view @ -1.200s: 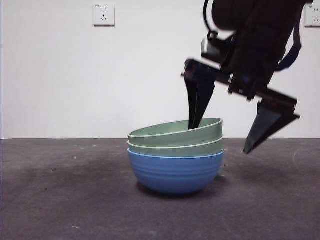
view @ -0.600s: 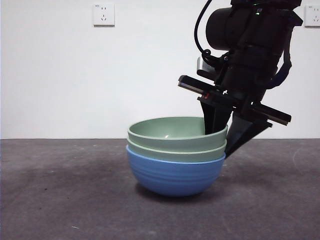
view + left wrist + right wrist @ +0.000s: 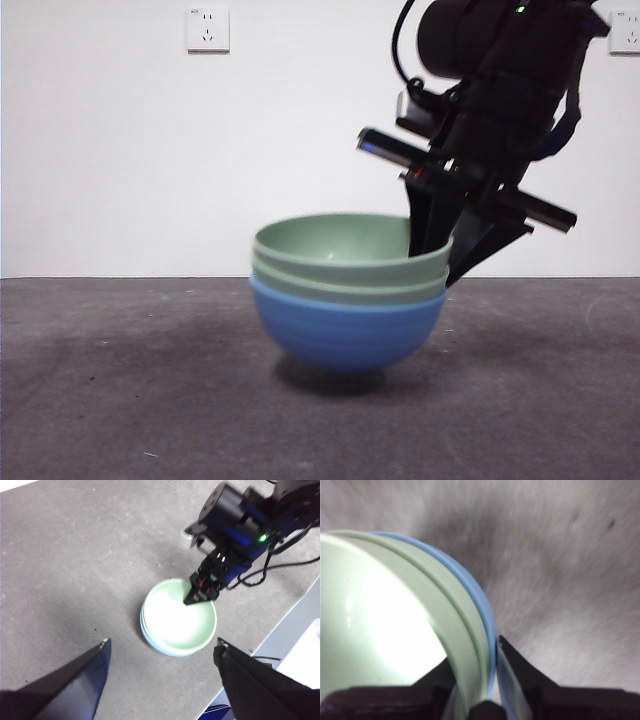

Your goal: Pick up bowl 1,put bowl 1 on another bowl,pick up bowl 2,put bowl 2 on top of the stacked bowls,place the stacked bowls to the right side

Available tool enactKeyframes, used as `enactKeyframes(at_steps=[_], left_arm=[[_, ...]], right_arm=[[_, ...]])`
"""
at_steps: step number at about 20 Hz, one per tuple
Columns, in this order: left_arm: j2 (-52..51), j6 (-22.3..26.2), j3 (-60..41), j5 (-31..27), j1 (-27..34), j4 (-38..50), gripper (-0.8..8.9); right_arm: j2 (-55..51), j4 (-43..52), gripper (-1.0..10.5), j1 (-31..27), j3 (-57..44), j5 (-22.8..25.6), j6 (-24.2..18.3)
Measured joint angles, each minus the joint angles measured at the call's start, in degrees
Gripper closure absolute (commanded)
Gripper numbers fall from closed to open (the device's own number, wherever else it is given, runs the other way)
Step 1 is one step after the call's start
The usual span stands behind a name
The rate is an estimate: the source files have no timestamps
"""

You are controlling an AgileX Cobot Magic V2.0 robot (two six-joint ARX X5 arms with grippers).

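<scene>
Grey table [image 3: 120,400], white wall [image 3: 120,150], two sockets [image 3: 208,29].

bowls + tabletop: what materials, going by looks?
The stacked bowls, held at the rim by the right gripper: probably matte plastic or melamine; thin even walls, flat blue and pale green colour, soft glare inside the top bowl. Table: dark grey, matte and slightly speckled, possibly a felt or rubber mat; can't tell which.

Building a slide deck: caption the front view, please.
Right gripper clamps the rim of the stacked bowls, lifting them just clear of the table.
</scene>
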Motion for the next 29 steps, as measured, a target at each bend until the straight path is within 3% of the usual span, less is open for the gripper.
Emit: enactKeyframes(at_steps=[12,21,22,25,29], left_arm=[[0.0,0.0,0.0,0.0,0.0,-0.09,4.62],[0.0,-1.07,0.0,0.02,-0.02,-0.11,4.62],[0.0,-1.09,0.0,0.02,-0.02,-0.11,4.62],[0.0,-1.09,0.0,0.0,-0.02,-0.37,4.62],[0.0,-1.09,0.0,0.0,-0.02,-1.05,4.62]], right_arm=[[0.44,4.96,9.6,-21.99,1.75,0.2,-2.56],[5.42,5.95,9.6,-25.27,2.21,-0.2,-3.85],[5.49,5.97,9.3,-25.29,2.25,-0.22,-3.89],[5.53,5.97,7.0,-25.29,2.27,-0.22,-4.11],[5.97,5.68,6.2,-25.22,2.27,-0.15,-4.31]])
